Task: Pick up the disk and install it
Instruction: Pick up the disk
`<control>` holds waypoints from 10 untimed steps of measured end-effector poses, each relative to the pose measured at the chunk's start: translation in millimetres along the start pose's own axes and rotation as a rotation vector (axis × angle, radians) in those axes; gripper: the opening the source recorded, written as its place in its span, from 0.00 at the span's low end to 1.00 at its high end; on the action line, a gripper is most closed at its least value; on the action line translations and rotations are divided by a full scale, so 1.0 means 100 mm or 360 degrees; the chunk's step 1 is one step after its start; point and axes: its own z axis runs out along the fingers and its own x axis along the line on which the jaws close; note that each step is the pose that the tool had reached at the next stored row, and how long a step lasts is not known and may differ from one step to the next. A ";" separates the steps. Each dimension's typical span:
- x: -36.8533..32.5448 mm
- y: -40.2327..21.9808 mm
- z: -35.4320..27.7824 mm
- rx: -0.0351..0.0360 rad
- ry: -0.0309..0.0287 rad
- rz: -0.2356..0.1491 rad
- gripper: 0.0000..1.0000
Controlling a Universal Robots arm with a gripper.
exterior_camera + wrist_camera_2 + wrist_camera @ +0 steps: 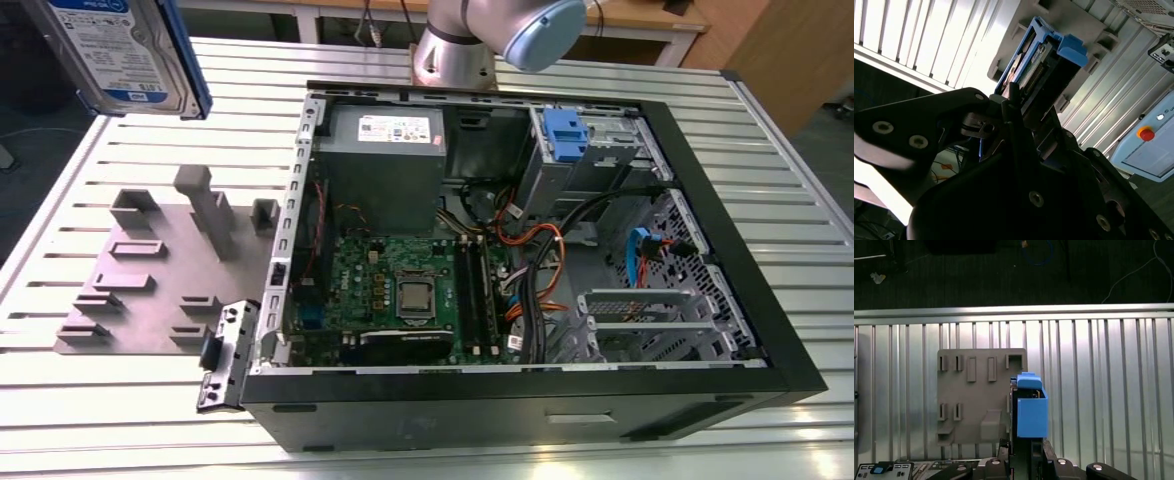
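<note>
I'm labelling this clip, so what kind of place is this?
Probably a robotics lab bench for computer assembly: an open computer case on a slatted metal table, a grey holder plate beside it, and a robot arm holding the disk.

In the exterior view the top edge cuts off the disk [120, 50] — only its lower part shows — and likewise the arm [487, 40]. In both wrist views the dark body of the gripper [1029, 107] [1026, 442] hides the end of the disk that it clamps.
</note>
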 end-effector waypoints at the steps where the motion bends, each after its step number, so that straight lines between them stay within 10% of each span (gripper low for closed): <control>1: 0.000 -0.001 0.000 0.0000 0.00001 0.0000 0.35; 10: -0.003 -0.053 -0.002 0.0000 0.00001 0.0000 0.35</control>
